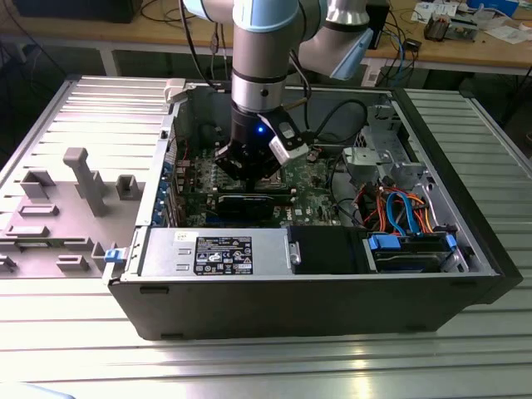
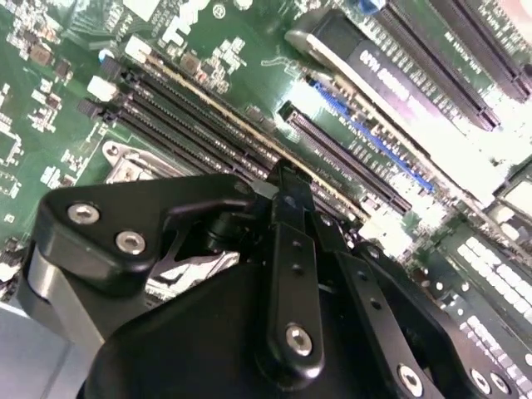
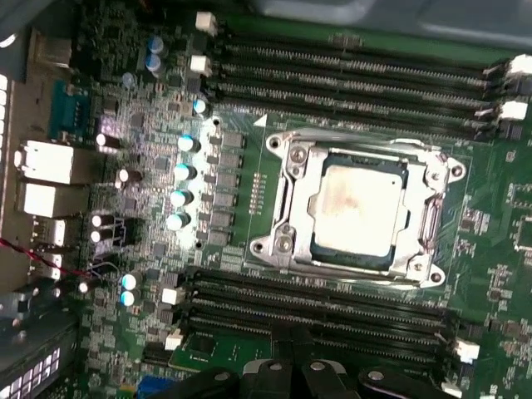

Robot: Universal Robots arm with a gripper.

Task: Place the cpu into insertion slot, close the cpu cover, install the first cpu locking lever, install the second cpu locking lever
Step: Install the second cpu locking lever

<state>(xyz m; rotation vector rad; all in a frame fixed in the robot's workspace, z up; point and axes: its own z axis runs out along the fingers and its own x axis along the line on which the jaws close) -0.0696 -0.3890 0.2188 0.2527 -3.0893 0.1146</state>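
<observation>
In the first wrist view the cpu [image 3: 357, 208], a square chip with a silver-grey top, lies flat in the insertion slot on the green motherboard. The cpu cover [image 3: 288, 184], a silver metal frame, lies down around the chip, which shows through its window. Thin metal levers [image 3: 366, 139] run along two sides of the frame. My gripper [image 3: 287, 374] hangs beside the socket, over the black memory slots [image 3: 332, 303]. In the second wrist view its black fingers [image 2: 291, 249] meet at the tips of the gripper [image 2: 283, 179], with nothing between them. The gripper [image 1: 249, 170] sits deep inside the open computer case.
The case walls [image 1: 158, 174] enclose the gripper. A grey power-supply box [image 1: 216, 253] lies along the near side and a drive bay with orange and blue cables [image 1: 399, 212] on the exterior view's right. A black card [image 1: 249, 204] sits just before the gripper. Grey fixtures [image 1: 83, 179] stand on the exterior view's left.
</observation>
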